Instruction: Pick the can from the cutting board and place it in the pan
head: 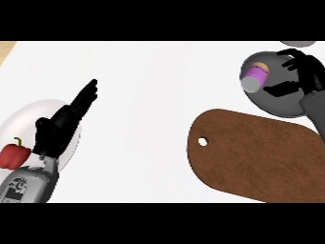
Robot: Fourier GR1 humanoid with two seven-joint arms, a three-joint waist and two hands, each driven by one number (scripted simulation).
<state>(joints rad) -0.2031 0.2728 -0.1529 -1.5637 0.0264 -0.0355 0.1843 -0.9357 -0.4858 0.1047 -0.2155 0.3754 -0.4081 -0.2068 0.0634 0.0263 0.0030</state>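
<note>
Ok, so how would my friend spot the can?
Find the big brown cutting board at the lower right. Just above it sits the round grey pan. In it, near the right hand, rests the can: the only purple thing, with a grey end.

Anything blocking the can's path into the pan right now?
Nothing visible. The can is already in the pan, out of the right hand's grip. The cutting board lies nearer the robot, and the red pepper sits on the plate far left.
</note>
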